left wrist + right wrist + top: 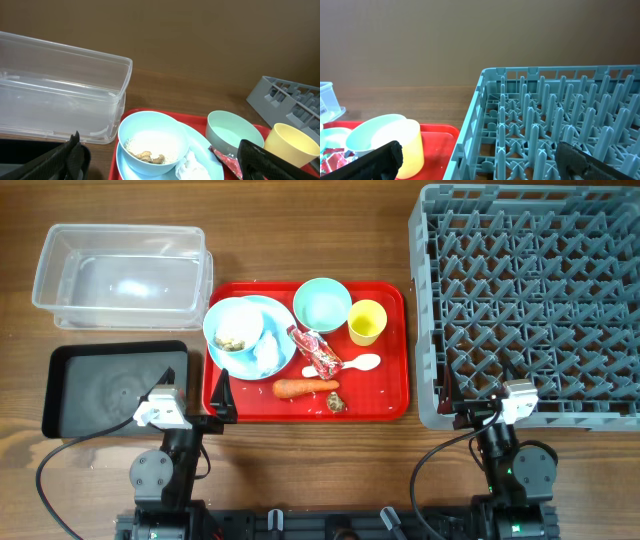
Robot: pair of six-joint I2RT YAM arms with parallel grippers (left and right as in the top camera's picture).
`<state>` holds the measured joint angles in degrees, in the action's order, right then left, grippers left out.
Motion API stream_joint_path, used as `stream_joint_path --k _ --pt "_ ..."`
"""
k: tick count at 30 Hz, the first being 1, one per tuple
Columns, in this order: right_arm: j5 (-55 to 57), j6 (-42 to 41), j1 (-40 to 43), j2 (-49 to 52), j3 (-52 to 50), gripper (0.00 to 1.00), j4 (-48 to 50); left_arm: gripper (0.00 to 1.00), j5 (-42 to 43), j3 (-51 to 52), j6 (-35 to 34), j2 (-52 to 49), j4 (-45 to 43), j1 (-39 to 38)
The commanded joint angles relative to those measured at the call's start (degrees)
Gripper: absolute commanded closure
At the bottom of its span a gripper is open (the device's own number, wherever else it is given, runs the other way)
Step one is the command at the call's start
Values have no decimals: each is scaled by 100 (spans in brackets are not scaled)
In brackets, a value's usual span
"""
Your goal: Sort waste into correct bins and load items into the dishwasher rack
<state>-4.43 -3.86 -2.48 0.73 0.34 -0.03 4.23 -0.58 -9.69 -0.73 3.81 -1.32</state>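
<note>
My left hand (pixel 196 387): 2 black fingers spread fully wide, nothing held. 1 finger hangs over the near-left edge of the flat, glossy red tray (pixel 395 395), the other over the shallow matte black tray (pixel 70 390) on its left.

My right hand (pixel 478 388): fingers equally wide, empty, over the near-left corner of the grey plastic dishwasher rack (pixel 425 330), a square grid of upright pegs.

Just ahead of the left hand, a round light-blue plate (pixel 283 318) carries a smooth pale bowl (pixel 235 320) holding rice-like crumbs and brown scraps (pixel 233 342). A crumpled white tissue (pixel 268 355) lies on the plate against the bowl.

To the right of that hand, nearest first: a brown scrap (pixel 335 402), a tapered orange carrot (pixel 305 388), a white plastic spoon (pixel 360 363), and a crinkled red-and-white wrapper (pixel 315 350).

Farther ahead stand a mint-green bowl (pixel 322 304) and a small yellow cup (pixel 367 321).

Farthest, ahead and left, is the deep clear tub (pixel 50 275), rectangular with rounded corners, on the wood-grain table (pixel 300 230).
</note>
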Motion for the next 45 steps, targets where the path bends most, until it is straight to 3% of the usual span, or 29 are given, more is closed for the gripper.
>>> stream_joint_path --k 1,45 --pt "59 -68 -24 -31 -2 0 15 0 85 26 7 28 17 37" --pt "57 -271 -24 -31 -4 0 17 0 87 26 4 22 22 37"
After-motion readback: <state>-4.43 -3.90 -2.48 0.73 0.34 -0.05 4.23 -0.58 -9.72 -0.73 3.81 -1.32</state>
